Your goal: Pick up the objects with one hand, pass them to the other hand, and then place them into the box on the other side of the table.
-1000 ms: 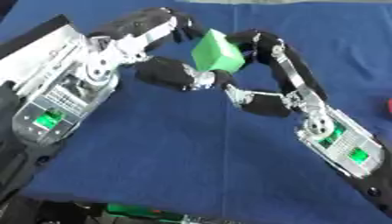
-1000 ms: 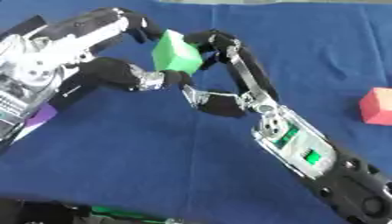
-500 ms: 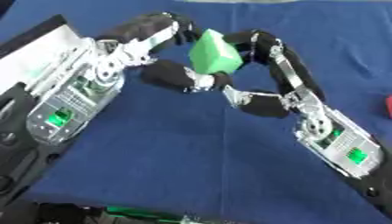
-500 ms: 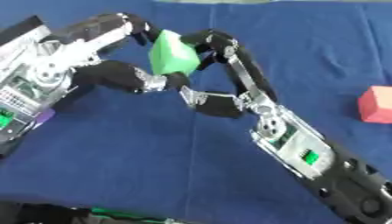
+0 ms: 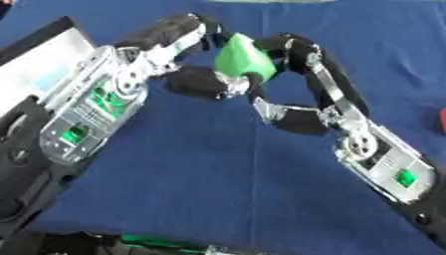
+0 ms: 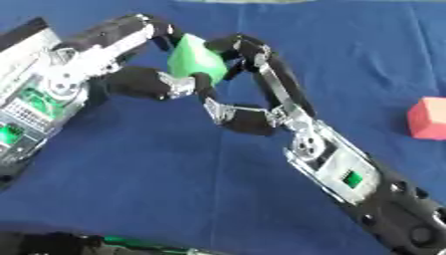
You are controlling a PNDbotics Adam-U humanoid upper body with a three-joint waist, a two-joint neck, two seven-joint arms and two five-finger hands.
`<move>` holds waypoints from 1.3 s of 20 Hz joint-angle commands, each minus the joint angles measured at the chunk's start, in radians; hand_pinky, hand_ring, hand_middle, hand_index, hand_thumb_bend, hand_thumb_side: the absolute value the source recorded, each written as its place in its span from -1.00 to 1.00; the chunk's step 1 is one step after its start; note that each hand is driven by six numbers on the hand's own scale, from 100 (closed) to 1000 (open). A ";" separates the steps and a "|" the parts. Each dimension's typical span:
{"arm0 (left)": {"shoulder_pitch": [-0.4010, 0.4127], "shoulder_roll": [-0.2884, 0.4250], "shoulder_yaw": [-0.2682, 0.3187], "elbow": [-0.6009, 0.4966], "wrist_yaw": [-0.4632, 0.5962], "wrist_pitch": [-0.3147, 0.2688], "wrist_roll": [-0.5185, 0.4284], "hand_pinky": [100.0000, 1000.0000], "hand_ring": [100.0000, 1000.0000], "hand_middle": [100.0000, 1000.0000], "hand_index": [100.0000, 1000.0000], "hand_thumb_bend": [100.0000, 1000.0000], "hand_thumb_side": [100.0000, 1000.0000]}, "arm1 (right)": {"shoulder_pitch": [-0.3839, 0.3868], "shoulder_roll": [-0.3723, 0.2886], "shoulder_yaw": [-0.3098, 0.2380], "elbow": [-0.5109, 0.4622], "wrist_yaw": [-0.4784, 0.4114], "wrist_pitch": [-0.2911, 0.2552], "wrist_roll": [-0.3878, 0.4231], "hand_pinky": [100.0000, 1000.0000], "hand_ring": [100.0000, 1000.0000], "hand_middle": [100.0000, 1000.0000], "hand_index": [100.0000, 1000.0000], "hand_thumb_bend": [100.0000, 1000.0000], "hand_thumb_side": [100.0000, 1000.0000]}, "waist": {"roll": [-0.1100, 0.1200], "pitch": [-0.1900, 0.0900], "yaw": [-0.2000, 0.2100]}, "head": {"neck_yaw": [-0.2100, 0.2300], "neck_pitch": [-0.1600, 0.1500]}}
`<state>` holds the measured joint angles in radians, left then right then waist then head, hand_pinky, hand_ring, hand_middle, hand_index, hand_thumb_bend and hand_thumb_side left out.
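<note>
Here, above mid-table, both hands are meeting on the green block [image 5: 244, 61]; the left hand [image 5: 187, 60] is curling its fingers and thumb round the block's left side, while the right hand [image 5: 296, 79] is pinching its right side with fingers bent; a red cube [image 6: 428, 117] is lying well apart on the blue cloth [image 5: 218, 184]; a pale box [image 5: 39, 64] is sitting at the left edge.
</note>
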<state>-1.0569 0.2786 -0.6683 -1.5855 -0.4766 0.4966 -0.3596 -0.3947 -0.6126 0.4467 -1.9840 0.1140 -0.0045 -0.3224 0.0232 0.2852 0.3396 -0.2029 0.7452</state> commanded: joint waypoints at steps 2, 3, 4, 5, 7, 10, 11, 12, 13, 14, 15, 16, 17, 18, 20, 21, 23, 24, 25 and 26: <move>-0.021 -0.002 0.018 -0.010 0.019 0.020 0.024 0.88 0.50 0.43 0.60 -0.36 0.40 | -0.010 -0.008 0.009 -0.016 0.014 -0.009 0.005 0.04 0.36 -0.11 0.00 -1.00 -1.00 | -0.001 -0.014 0.001 | 0.004 -0.008; -0.022 -0.003 0.017 -0.011 0.020 0.022 0.026 0.87 0.49 0.42 0.58 -0.39 0.38 | -0.010 -0.008 0.010 -0.016 0.016 -0.011 0.006 0.04 0.36 -0.11 0.00 -1.00 -1.00 | -0.001 -0.014 0.001 | 0.004 -0.008; -0.022 -0.004 0.016 -0.011 0.020 0.023 0.028 0.86 0.49 0.42 0.56 -0.41 0.36 | -0.011 -0.008 0.011 -0.016 0.018 -0.012 0.007 0.04 0.36 -0.11 0.00 -1.00 -1.00 | -0.001 -0.013 0.001 | 0.005 -0.008; -0.023 -0.005 0.015 -0.010 0.020 0.024 0.030 0.86 0.48 0.41 0.54 -0.44 0.32 | -0.011 -0.008 0.012 -0.016 0.019 -0.013 0.007 0.04 0.36 -0.11 0.00 -1.00 -1.00 | -0.001 -0.013 0.001 | 0.005 -0.008; -0.023 -0.007 0.013 -0.009 0.018 0.026 0.032 0.84 0.48 0.40 0.50 -0.51 0.25 | -0.011 -0.008 0.012 -0.016 0.020 -0.015 0.005 0.04 0.36 -0.11 0.00 -1.00 -1.00 | -0.001 -0.013 0.001 | 0.006 -0.007; -0.023 -0.009 0.016 -0.010 0.024 0.033 0.046 0.81 0.44 0.34 0.33 -0.93 -0.19 | -0.010 -0.009 0.013 -0.016 0.022 -0.014 0.005 0.04 0.36 -0.11 0.00 -1.00 -1.00 | -0.001 -0.013 0.001 | 0.005 -0.006; -0.022 -0.009 0.017 -0.011 0.029 0.037 0.055 0.80 0.44 0.32 0.31 -1.00 -0.28 | -0.009 -0.009 0.014 -0.016 0.024 -0.014 0.005 0.04 0.36 -0.11 0.00 -1.00 -1.00 | -0.001 -0.014 0.001 | 0.005 -0.005; -0.022 -0.009 0.017 -0.011 0.035 0.040 0.063 0.78 0.42 0.27 0.23 -1.00 -0.43 | -0.009 -0.009 0.014 -0.016 0.026 -0.013 0.005 0.04 0.36 -0.10 0.00 -1.00 -1.00 | -0.001 -0.014 0.001 | 0.005 -0.005; -0.022 -0.009 0.016 -0.012 0.042 0.042 0.070 0.77 0.41 0.25 0.20 -1.00 -0.49 | -0.008 -0.009 0.013 -0.016 0.028 -0.011 0.004 0.04 0.36 -0.10 0.00 -1.00 -1.00 | -0.001 -0.014 0.002 | 0.006 -0.005; -0.023 -0.009 0.016 -0.013 0.048 0.044 0.076 0.75 0.38 0.20 0.11 -1.00 -0.61 | -0.008 -0.010 0.012 -0.016 0.030 -0.009 0.001 0.05 0.37 -0.08 0.02 -1.00 -1.00 | -0.001 -0.015 0.002 | 0.006 -0.005; -0.023 -0.008 0.015 -0.014 0.054 0.045 0.081 0.74 0.37 0.19 0.09 -1.00 -0.63 | -0.007 -0.010 0.012 -0.016 0.033 -0.008 -0.003 0.05 0.38 -0.08 0.02 -1.00 -1.00 | -0.001 -0.015 0.002 | 0.006 -0.004; -0.023 -0.008 0.015 -0.015 0.059 0.046 0.086 0.72 0.32 0.14 0.01 -1.00 -0.70 | -0.007 -0.010 0.012 -0.016 0.034 -0.006 -0.006 0.07 0.41 -0.04 0.06 -1.00 -1.00 | -0.001 -0.015 0.002 | 0.006 -0.004; -0.023 -0.008 0.015 -0.015 0.063 0.047 0.091 0.72 0.31 0.13 -0.01 -1.00 -0.71 | -0.006 -0.010 0.011 -0.016 0.035 -0.005 -0.011 0.08 0.42 -0.02 0.08 -1.00 -1.00 | -0.001 -0.016 0.002 | 0.006 -0.005; -0.023 -0.008 0.015 -0.013 0.066 0.048 0.096 0.70 0.29 0.11 -0.05 -1.00 -0.74 | -0.005 -0.010 0.012 -0.016 0.035 -0.005 -0.016 0.11 0.45 0.03 0.13 -1.00 -1.00 | -0.002 -0.016 0.002 | 0.006 -0.005; -0.022 -0.008 0.015 -0.008 0.070 0.049 0.106 0.69 0.28 0.08 -0.09 -1.00 -0.75 | -0.003 -0.010 0.012 -0.016 0.035 -0.003 -0.025 0.14 0.50 0.09 0.19 -1.00 -1.00 | -0.002 -0.017 0.002 | 0.006 -0.006; -0.022 -0.008 0.014 -0.005 0.071 0.050 0.109 0.69 0.27 0.08 -0.11 -1.00 -0.75 | -0.003 -0.010 0.011 -0.016 0.035 -0.002 -0.031 0.15 0.51 0.10 0.21 -1.00 -1.00 | -0.002 -0.017 0.002 | 0.006 -0.005; -0.021 -0.009 0.013 0.001 0.070 0.052 0.112 0.68 0.26 0.07 -0.15 -1.00 -0.78 | -0.002 -0.011 0.011 -0.016 0.037 0.000 -0.042 0.17 0.55 0.17 0.27 -1.00 -1.00 | -0.001 -0.017 0.002 | 0.006 -0.006; -0.020 -0.009 0.013 0.004 0.070 0.053 0.113 0.68 0.26 0.06 -0.17 -1.00 -0.81 | -0.002 -0.011 0.011 -0.016 0.039 0.000 -0.047 0.18 0.57 0.20 0.29 -0.95 -1.00 | -0.001 -0.017 0.002 | 0.006 -0.007; -0.020 -0.009 0.012 0.005 0.069 0.055 0.113 0.68 0.26 0.06 -0.18 -1.00 -0.82 | -0.001 -0.011 0.011 -0.016 0.041 0.001 -0.050 0.19 0.58 0.21 0.30 -0.91 -1.00 | -0.001 -0.017 0.002 | 0.006 -0.007; -0.020 -0.009 0.012 0.006 0.067 0.055 0.114 0.67 0.25 0.06 -0.21 -1.00 -0.83 | 0.000 -0.011 0.011 -0.016 0.044 0.002 -0.053 0.20 0.60 0.24 0.33 -0.85 -1.00 | -0.002 -0.018 0.001 | 0.007 -0.006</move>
<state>-1.0574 0.2477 -0.6745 -1.5874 -0.4029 0.5450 -0.2558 -0.3886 -0.6127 0.4570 -1.9778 0.1499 0.0012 -0.3691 0.0229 0.2862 0.3407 -0.1985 0.7452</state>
